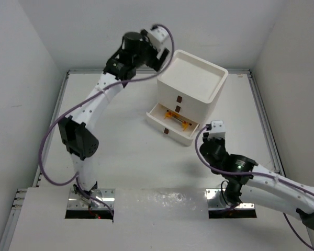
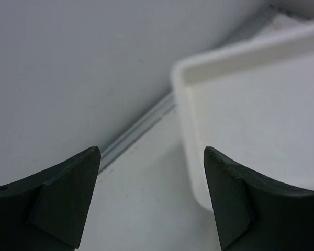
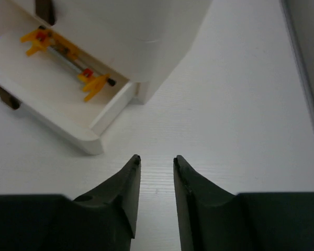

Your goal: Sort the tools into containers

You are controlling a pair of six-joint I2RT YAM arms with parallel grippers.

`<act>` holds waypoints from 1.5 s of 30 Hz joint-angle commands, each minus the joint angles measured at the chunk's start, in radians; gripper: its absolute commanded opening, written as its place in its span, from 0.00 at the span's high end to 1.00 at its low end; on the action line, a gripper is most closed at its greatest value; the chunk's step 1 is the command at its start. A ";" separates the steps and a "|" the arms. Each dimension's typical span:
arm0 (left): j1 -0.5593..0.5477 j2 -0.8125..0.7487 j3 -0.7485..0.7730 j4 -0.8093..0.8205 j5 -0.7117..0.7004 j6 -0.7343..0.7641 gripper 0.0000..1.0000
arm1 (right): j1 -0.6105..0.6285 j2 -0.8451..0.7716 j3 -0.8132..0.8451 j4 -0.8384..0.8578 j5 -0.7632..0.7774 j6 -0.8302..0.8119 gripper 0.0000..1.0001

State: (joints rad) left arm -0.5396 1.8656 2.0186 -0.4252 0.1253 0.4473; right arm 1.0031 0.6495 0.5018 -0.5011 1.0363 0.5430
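The white drawer unit (image 1: 191, 104) stands at the back middle, its recessed top bare. Its bottom drawer (image 1: 179, 137) is pulled out. A thin metal-shafted tool with yellow plastic parts (image 1: 176, 118) lies inside it, seen close in the right wrist view (image 3: 68, 55). No green, red or blue screwdrivers show. My left gripper (image 1: 158, 56) hangs open beside the unit's back left corner (image 2: 180, 78), empty (image 2: 152, 151). My right gripper (image 1: 212, 130) sits low by the drawer's right end, slightly open with nothing between its fingers (image 3: 157, 159).
The two upper drawers are closed, each with a dark red-brown tab (image 1: 179, 98). The open drawer's tab (image 3: 5, 97) faces front left. White walls enclose the table, with a metal rail (image 2: 141, 125) along the back edge and another at the right (image 3: 303, 63).
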 commanded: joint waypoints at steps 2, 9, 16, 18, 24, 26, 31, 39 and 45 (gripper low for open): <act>0.087 0.154 0.192 0.152 -0.009 -0.257 0.24 | 0.000 0.220 0.029 0.344 -0.189 -0.127 0.78; 0.087 0.283 0.230 0.175 0.079 -0.139 0.19 | 0.002 0.548 -0.058 0.791 -0.262 0.000 1.00; 0.092 0.334 0.200 0.206 0.065 -0.128 0.18 | -0.007 0.904 0.081 0.938 -0.315 0.035 1.00; 0.101 0.362 0.206 0.204 0.040 -0.148 0.18 | -0.035 0.964 0.118 0.932 -0.350 0.054 1.00; 0.127 0.415 0.189 0.242 0.022 -0.190 0.28 | -0.103 1.096 0.144 1.061 -0.387 0.019 1.00; 0.125 0.432 0.192 0.244 0.027 -0.199 0.37 | -0.112 1.153 0.197 1.015 -0.354 -0.044 1.00; 0.125 0.429 0.166 0.230 0.073 -0.202 0.63 | -0.146 1.240 0.310 0.950 -0.282 -0.150 1.00; 0.118 0.409 0.118 0.215 0.096 -0.179 0.95 | -0.207 1.280 0.368 0.991 -0.206 -0.295 1.00; 0.104 0.399 0.104 0.212 0.093 -0.176 1.00 | -0.250 1.288 0.409 0.921 -0.252 -0.241 1.00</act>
State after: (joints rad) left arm -0.4446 2.2646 2.1647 -0.1246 0.2287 0.2295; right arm 0.7654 1.9537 0.9005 0.4244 0.7593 0.3058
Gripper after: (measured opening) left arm 0.211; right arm 0.001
